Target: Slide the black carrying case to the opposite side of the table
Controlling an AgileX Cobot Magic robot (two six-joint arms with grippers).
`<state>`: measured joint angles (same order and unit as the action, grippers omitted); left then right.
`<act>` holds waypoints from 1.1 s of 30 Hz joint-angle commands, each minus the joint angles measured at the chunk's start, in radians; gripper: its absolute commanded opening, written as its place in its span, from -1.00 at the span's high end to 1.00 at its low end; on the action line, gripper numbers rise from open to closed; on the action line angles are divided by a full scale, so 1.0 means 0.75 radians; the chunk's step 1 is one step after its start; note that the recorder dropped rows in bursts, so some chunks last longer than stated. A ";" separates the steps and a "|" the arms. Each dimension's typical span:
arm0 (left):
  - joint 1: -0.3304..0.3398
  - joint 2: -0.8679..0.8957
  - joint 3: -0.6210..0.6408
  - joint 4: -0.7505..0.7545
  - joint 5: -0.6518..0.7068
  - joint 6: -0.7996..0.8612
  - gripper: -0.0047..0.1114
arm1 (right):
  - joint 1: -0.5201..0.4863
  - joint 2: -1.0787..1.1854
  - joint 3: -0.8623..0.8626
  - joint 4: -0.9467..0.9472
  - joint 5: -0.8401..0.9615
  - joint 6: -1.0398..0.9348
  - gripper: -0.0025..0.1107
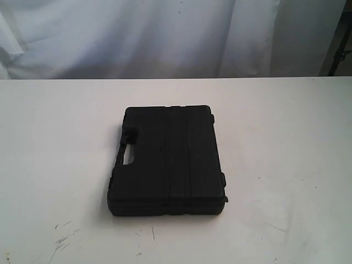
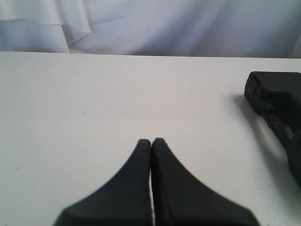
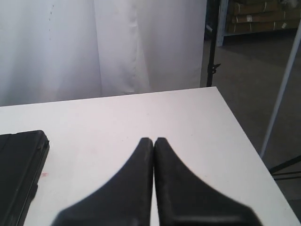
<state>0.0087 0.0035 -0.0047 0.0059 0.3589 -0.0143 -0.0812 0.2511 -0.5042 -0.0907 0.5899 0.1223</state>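
Observation:
The black case (image 1: pixel 168 159) lies flat near the middle of the white table (image 1: pixel 286 143), its handle slot facing left and its latches on the right side. Neither arm shows in the exterior view. In the left wrist view my left gripper (image 2: pixel 151 141) is shut with nothing in it, hovering over bare table, and a corner of the case (image 2: pixel 277 101) shows well off to one side. My right gripper (image 3: pixel 154 140) is also shut and empty, with the case's edge (image 3: pixel 21 169) apart from it.
White curtains (image 1: pixel 165 36) hang behind the table's far edge. The right wrist view shows the table's side edge (image 3: pixel 244 136), then grey floor, a black stand (image 3: pixel 212 42) and shelving with boxes (image 3: pixel 258 16). Dark scuff marks (image 1: pixel 63 239) lie near the front left.

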 commanded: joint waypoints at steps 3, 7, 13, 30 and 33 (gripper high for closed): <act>0.003 -0.005 0.006 0.005 -0.019 -0.012 0.92 | -0.030 -0.121 0.062 0.005 -0.061 0.001 0.96; 0.003 -0.005 0.006 0.005 -0.019 -0.012 0.92 | -0.030 -0.129 0.062 0.005 -0.061 -0.005 0.96; 0.003 -0.005 0.006 0.005 -0.019 -0.012 0.92 | -0.030 -0.138 0.183 0.170 -0.233 -0.134 0.96; 0.003 -0.005 0.006 0.005 -0.019 -0.012 0.92 | -0.030 -0.335 0.672 0.219 -0.470 -0.176 0.96; 0.003 -0.005 0.006 0.005 -0.019 -0.012 0.92 | -0.030 -0.335 0.672 0.217 -0.448 -0.176 0.96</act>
<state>0.0087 0.0035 -0.0047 0.0059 0.3589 -0.0161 -0.0982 0.0026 -0.0038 0.0693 0.2539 -0.0122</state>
